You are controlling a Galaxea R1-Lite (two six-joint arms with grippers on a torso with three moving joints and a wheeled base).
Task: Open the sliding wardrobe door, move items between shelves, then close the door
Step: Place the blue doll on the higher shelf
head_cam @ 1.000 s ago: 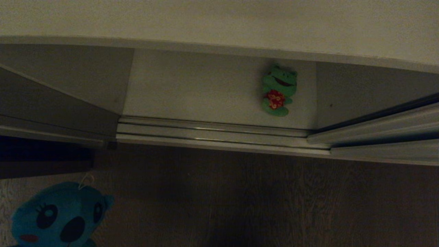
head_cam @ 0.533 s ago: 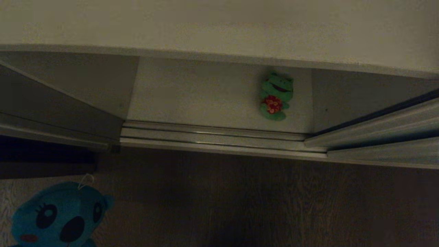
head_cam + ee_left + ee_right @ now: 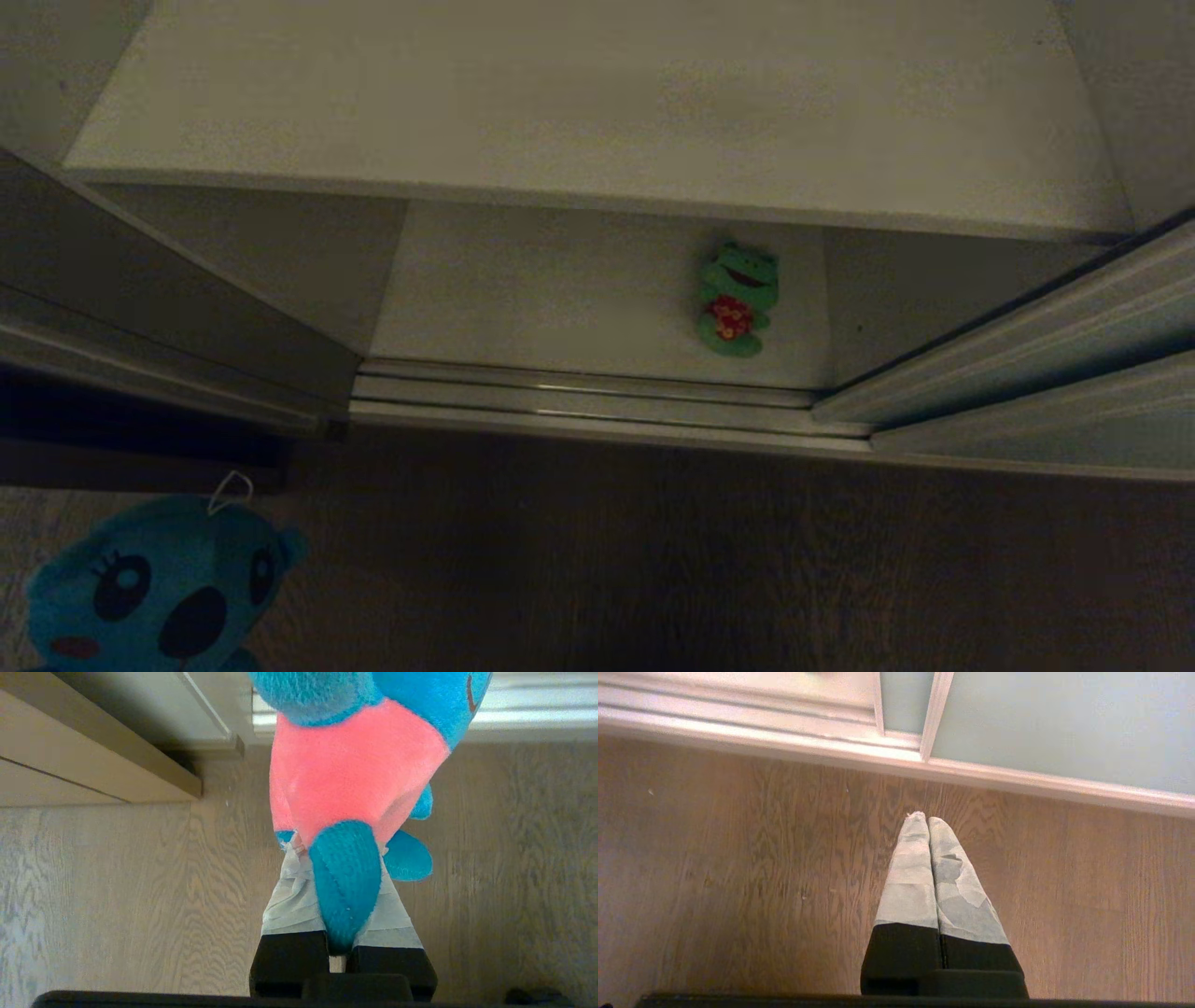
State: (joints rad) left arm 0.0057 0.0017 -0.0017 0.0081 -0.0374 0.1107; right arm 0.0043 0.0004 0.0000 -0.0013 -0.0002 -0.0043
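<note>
The robot is looking down into an open wardrobe. A green frog plush (image 3: 736, 299) is lying on its back on the lower shelf (image 3: 560, 289), toward the right side of the opening. Its long axis is running from front to back: the smiling head is pointing toward the rear of the wardrobe and the feet toward the metal door track (image 3: 588, 401) at the front edge. The red spotted patch on its belly is facing up.

Above it, the upper shelf (image 3: 597, 103) is spreading across the top of the head view, a wide white board with its front edge overhanging the frog's compartment. The sliding wardrobe door (image 3: 1055, 723), pale grey-green with a light frame, is standing pushed to the right.

The left gripper (image 3: 336, 868) is pointing down over the wooden floor (image 3: 653, 560), its taped fingers clamping a limb of the blue plush (image 3: 359, 765). The toy is hanging in front of the wardrobe, at the lower left of the head view, with its face turned up toward the camera and its pink-red belly toward the wrist camera.

The right gripper (image 3: 928, 821) is hanging empty above the floor near the door's bottom rail, its taped fingers (image 3: 910, 882) pressing together.
</note>
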